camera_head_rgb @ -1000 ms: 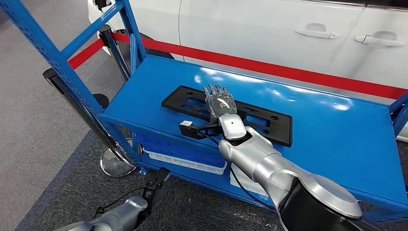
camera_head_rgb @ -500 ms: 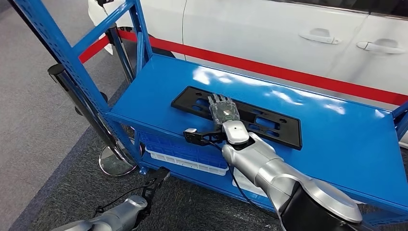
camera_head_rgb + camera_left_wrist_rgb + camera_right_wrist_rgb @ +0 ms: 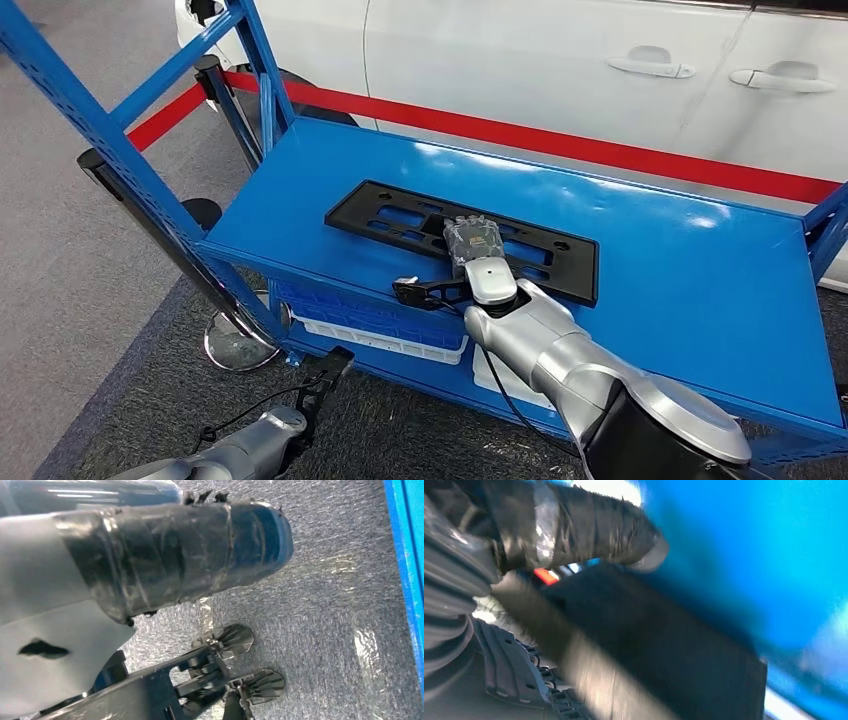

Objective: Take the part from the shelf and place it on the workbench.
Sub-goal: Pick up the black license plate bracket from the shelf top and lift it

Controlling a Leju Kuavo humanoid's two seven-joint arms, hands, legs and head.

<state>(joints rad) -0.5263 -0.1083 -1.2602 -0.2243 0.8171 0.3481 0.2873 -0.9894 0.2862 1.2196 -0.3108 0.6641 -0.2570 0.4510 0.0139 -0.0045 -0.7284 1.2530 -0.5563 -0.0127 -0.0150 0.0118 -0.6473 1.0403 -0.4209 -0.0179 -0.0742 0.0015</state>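
One black part (image 3: 462,237) lies flat at the middle of the blue shelf (image 3: 690,300) — the right hand (image 3: 473,240) rests on it, fingers curled over its middle — grip unclear.

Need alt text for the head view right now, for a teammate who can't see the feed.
The robot's right hand rests on a long black slotted part lying flat on the top of a blue shelf. Whether the fingers grip it cannot be told. Behind the shelf run a red barrier strip and a white car; the left arm hangs low over grey floor.
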